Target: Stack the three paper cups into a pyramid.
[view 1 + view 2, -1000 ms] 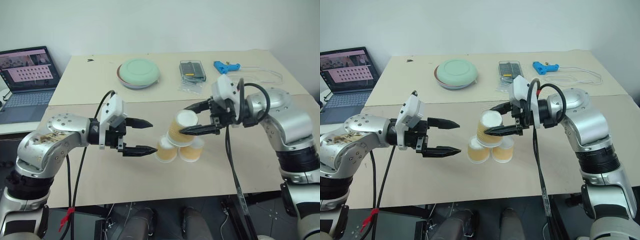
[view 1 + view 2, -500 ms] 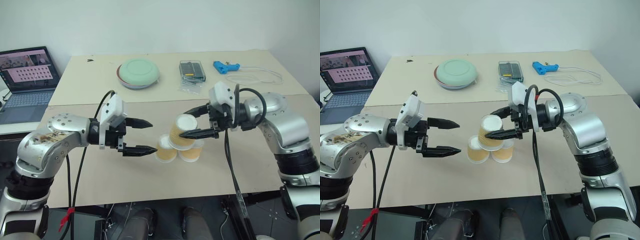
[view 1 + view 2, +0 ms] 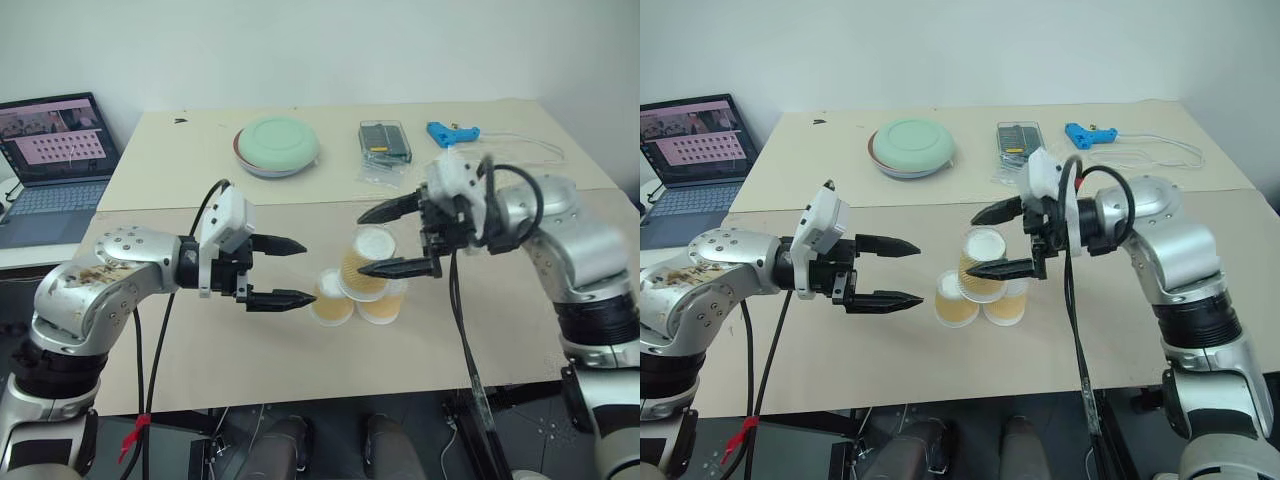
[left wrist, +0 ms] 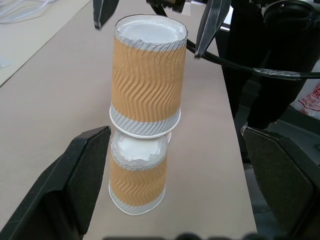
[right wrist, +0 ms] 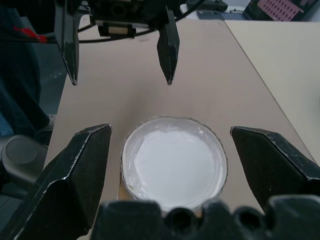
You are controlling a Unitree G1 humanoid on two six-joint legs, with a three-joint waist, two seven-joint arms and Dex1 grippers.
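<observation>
A: Left eye view first. We have the three paper cups stacked mid-bench: two base cups touching side by side, and the top cup upside down across them, white base up.

B: Agreed, the pyramid looks built. Where's the right gripper?

A: Straddling the top cup, fingers spread wide, one on the far side and one on the near side. Right wrist view shows clear gaps on both sides of the white base, so we call it released, not grasping.

B: And the left gripper?

A: Also spread open, empty, level with the stack and just beside it on the robot's left. Its tips point at the left base cup; we can't tell whether the lower tip touches it.

B: So what's the relation that matters?

A: The top cup's long axis is upright, maybe leaning slightly; the right gripper comes in from the cup's right, roughly level. We judge the coming move is a retreat, so the fingers must clear rightward or up without brushing the cup.

B: Risk?

A: A finger clip tips the top cup; in the left wrist view its rim rests narrowly on the cup below.
</observation>
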